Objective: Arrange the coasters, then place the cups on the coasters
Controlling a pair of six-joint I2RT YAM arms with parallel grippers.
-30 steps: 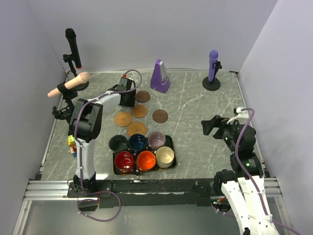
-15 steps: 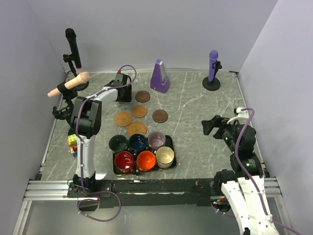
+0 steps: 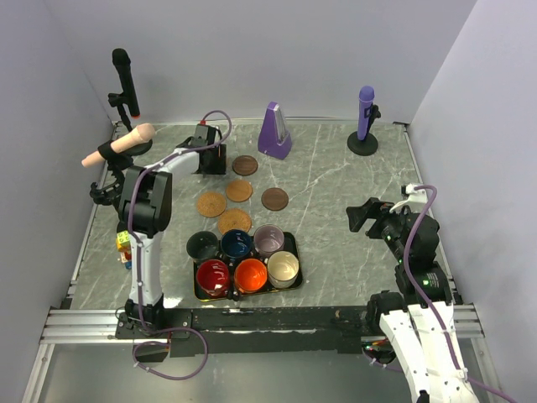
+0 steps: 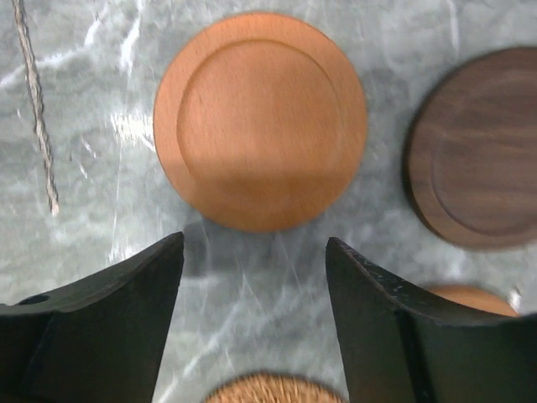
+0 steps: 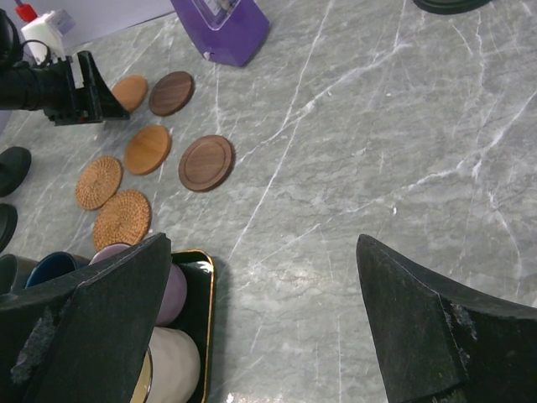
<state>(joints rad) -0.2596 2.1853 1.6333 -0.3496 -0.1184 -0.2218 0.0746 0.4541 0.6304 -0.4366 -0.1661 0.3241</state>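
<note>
The left fingers (image 4: 101, 336) stood apart and empty over the surface (image 4: 277, 285), with an orange coaster (image 4: 260, 122) flat at their 12 o'clock (a dark coaster (image 4: 478, 159) at 2). The left arm (image 3: 172, 164) was outstretched. The right fingers (image 5: 92, 336) gaped wide, holding nothing. The cups (image 3: 251, 274) sat in the tray (image 3: 248, 295).

Same build on both: left arm (image 3: 144, 252) and right arm (image 3: 424, 348) have white links, black joints and a lilac cable (image 3: 205, 357) looping off each. The left fingers (image 4: 101, 336) are matte black wedges. The right fingers (image 5: 436, 336) match, with edges scuffed pale. There's a red cap (image 5: 28, 12) at the left wrist.
</note>
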